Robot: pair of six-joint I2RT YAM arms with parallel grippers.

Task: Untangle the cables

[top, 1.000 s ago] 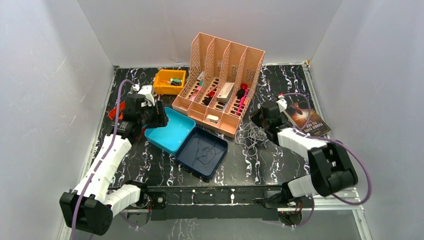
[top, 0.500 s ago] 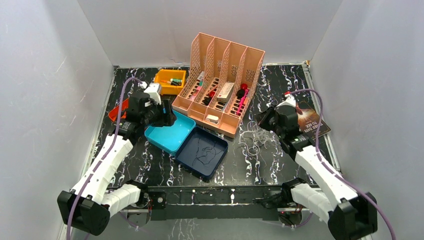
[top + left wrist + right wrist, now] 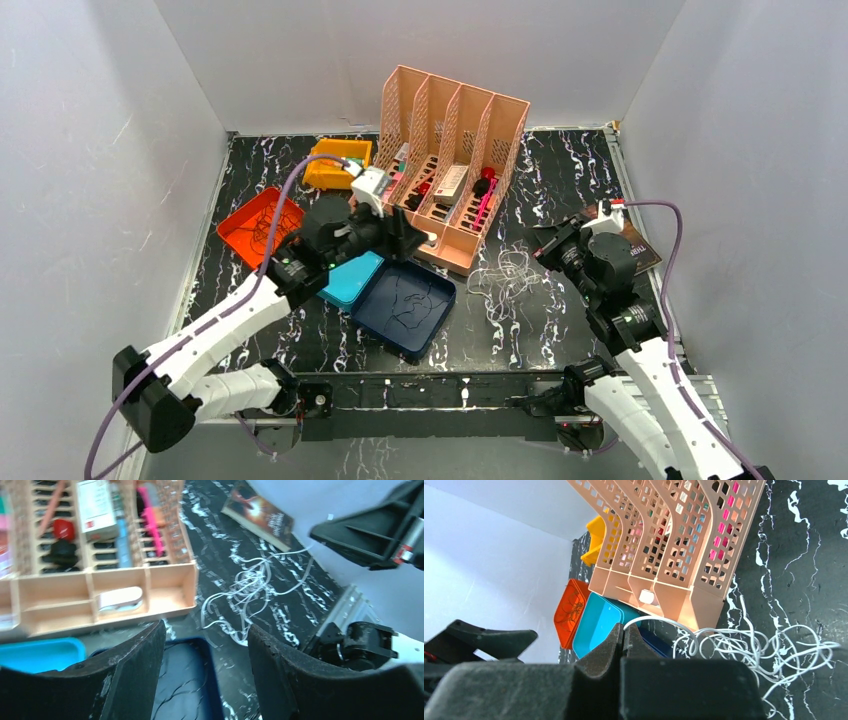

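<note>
Reaches right over teal tray (image 3: 352, 280) with left arm, left gripper (image 3: 205, 632) wide, empty. Pinches strand of white cables (image 3: 505, 275) in raised right gripper (image 3: 624, 632), trailing left into tangle.

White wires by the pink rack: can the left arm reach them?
Probably yes. The open left gripper faces the white wires, nothing standing between; the right gripper only pinches one strand.
</note>
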